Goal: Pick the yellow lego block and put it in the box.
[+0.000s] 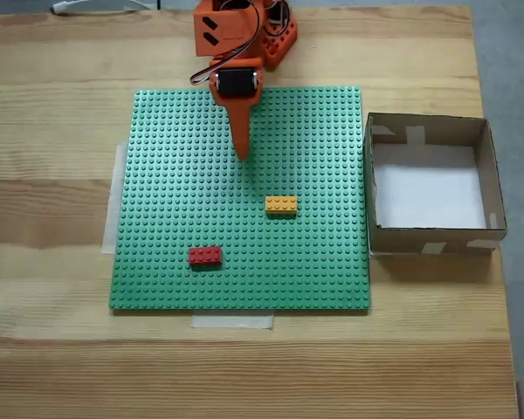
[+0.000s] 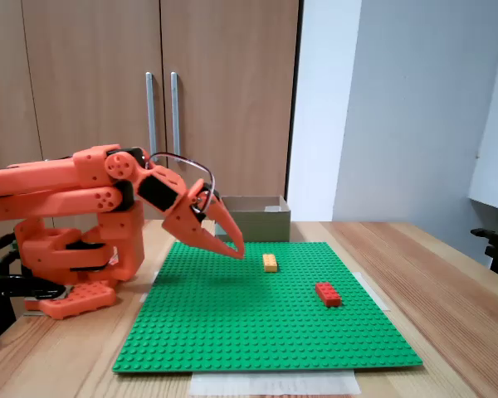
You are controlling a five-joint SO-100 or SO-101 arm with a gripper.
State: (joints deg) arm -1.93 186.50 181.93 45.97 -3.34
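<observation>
Orange fingers (image 2: pixel 235 248) together, empty, short of the yellow lego block (image 1: pixel 281 205); box (image 2: pixel 257 222) partly hidden behind them.

You will find no readable text, label, brand, number or sign in either fixed view, on any surface, from the upper left of the frame to the lower right.

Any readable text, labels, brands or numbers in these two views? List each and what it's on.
None readable.
Box: only blank pale tape, no print.
Yellow lego block and red brick: stud logos too small to read.
Green baseplate: same.
Orange arm and cabinet doors: no visible markings.
</observation>
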